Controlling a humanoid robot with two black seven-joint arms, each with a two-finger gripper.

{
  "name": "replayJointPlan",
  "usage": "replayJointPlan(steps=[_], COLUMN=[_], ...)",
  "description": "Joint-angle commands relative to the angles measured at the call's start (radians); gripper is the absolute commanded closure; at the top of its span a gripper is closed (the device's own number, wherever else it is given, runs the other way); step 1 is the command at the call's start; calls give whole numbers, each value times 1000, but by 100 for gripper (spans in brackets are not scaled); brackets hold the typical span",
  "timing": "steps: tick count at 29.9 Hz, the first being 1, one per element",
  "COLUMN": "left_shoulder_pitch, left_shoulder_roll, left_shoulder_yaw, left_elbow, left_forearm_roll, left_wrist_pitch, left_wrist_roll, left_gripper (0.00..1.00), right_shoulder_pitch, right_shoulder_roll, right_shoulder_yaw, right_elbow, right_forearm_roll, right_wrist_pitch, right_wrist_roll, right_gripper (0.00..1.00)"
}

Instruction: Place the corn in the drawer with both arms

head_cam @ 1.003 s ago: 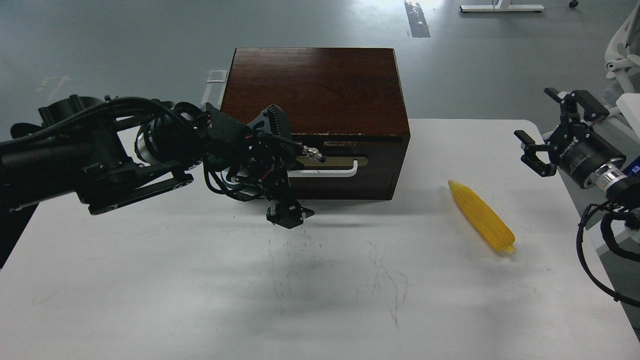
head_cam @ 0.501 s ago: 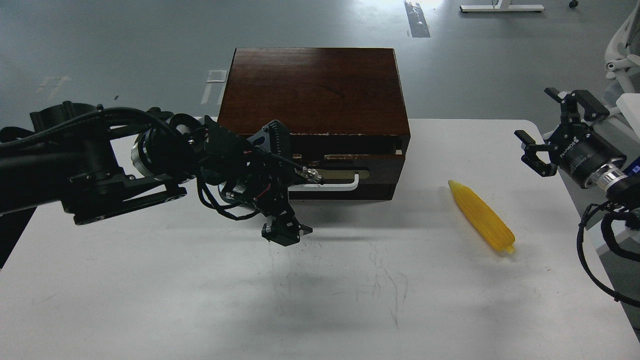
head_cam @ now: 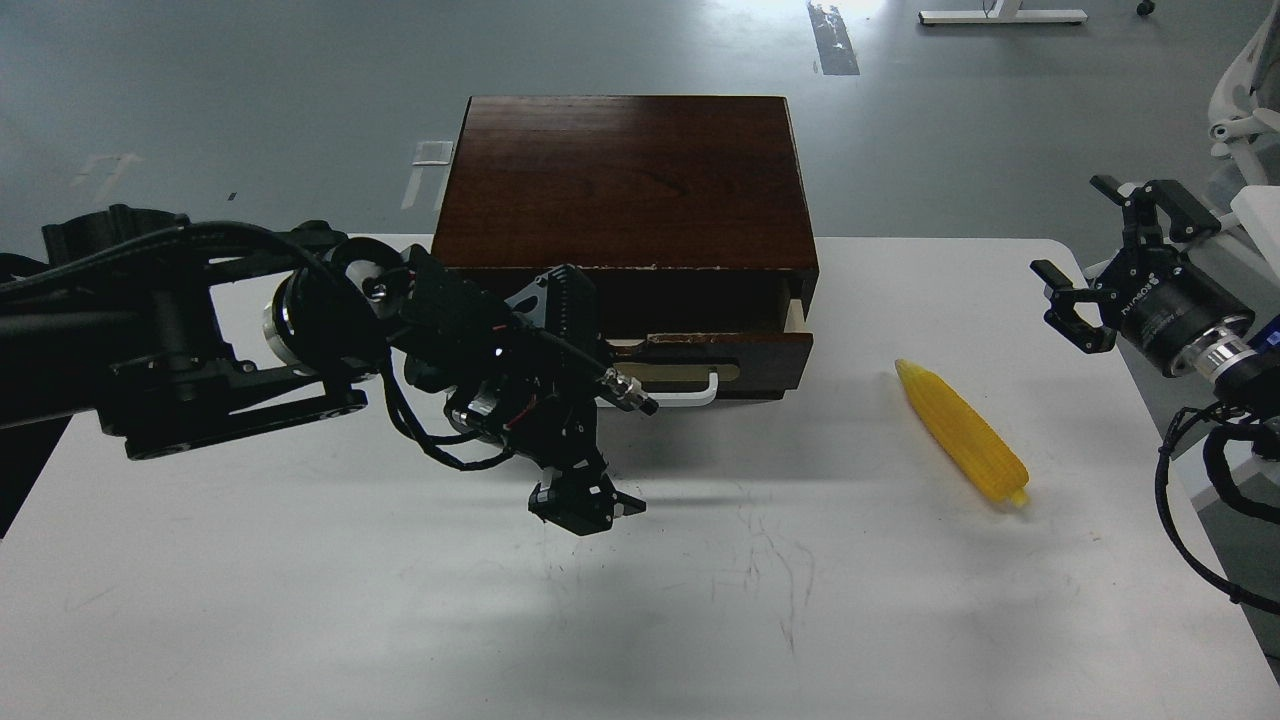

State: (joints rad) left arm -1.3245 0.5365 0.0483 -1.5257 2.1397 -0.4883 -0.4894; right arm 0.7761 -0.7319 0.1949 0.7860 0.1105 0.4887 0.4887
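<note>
The yellow corn point(head_cam: 965, 435) lies on the white table point(head_cam: 300, 600), right of the box and pointing away from me. The dark brown drawer point(head_cam: 765, 350) stands partly pulled out of the wooden box point(head_cam: 620, 180), showing its pale side, brass plate and white handle point(head_cam: 706, 390). My left gripper point(head_cam: 572, 395) is in front of the drawer's left half with its fingers spread, one high and one low over the table. It hides the handle's left end, so its contact with the handle cannot be seen. My right gripper point(head_cam: 1072, 226) is open and empty, raised beyond the corn at the table's right edge.
Faint scratch marks cover the table's middle. A white chair point(head_cam: 1240, 100) and grey floor lie beyond the right edge. Loose black cables point(head_cam: 1180, 500) hang from the right arm near the table's right side.
My left arm has drawn back toward me and the drawer has slid further out of the box with it. The corn and the right arm have not moved.
</note>
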Motion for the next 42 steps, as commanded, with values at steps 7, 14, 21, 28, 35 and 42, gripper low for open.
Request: replayJointPlan(steps=[7,14,21,28,35,42], left_shoulder_pitch=[-79,-52,109,303,485,564], left_shoulder_roll=[-1,109,322,428,399,344], left_shoulder_yaw=[-51,-189,-192,-194,-249,-258], left_elbow=[-4,12,48,162,369,487], left_forearm_roll=[-153,-807,-1468,-1891,-2155,-2192], left_wrist_pitch=[0,0,0,40,28,0], left_wrist_roll=[1,1,1,1,1,1], left_gripper=[1,1,1,1,1,1], right_shoulder_pitch=[0,-1,-1,0,11,72], right_shoulder_roll=[-6,-18,-27,-27,-50,-115], right_shoulder_yaw=[0,-2,-8,-15,-17,-18], right_elbow=[6,6,10,25,73,113], right_forearm_roll=[0,0,-2,-32,-292,-636], right_wrist_pitch=[0,0,0,0,0,0], right_wrist_roll=[0,0,0,0,0,0], right_gripper=[0,0,0,0,0,0])
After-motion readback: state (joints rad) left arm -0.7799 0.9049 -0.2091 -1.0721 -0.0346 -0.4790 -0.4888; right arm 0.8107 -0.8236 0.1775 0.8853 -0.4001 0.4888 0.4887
